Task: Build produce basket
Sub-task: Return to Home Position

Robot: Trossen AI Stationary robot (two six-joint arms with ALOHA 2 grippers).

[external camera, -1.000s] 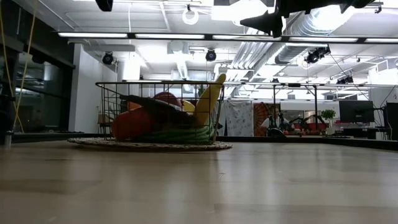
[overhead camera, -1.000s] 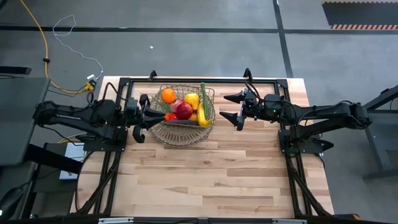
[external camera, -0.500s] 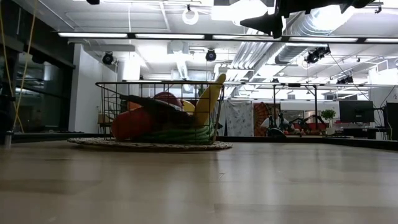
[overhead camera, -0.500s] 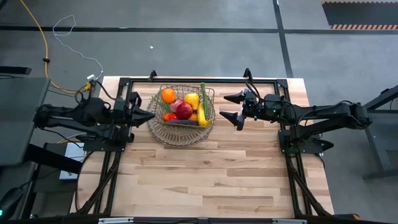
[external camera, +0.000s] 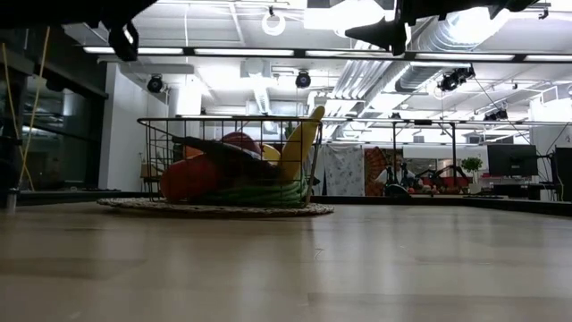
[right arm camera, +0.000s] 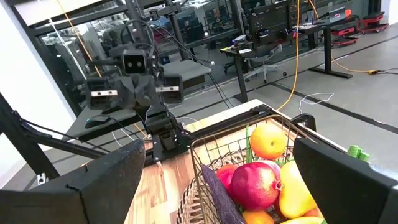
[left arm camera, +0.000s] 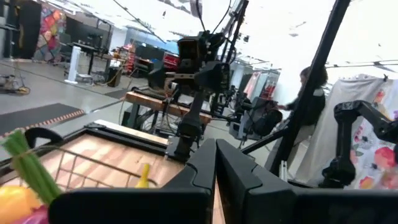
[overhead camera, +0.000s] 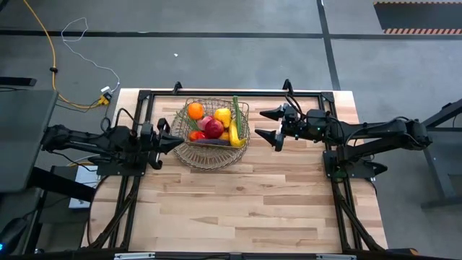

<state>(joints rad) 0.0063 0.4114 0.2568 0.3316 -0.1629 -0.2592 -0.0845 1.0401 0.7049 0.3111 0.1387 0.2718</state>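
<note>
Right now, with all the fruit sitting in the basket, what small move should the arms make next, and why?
Probably draw the left gripper back, away from the basket. It is shut on nothing and sits close beside the rim, the produce lies inside, and the right gripper waits open on the other side, so nothing looks left to pick up.

A pale wooden plank tabletop (overhead camera: 245, 202) stands on a grey concrete floor (overhead camera: 216, 50). A thin yellow cable (overhead camera: 52, 54) trails over that floor past the table's far left corner. In the room, a person in dark clothes (left arm camera: 309, 99) stands near a flowered cloth (left arm camera: 373, 155).
</note>
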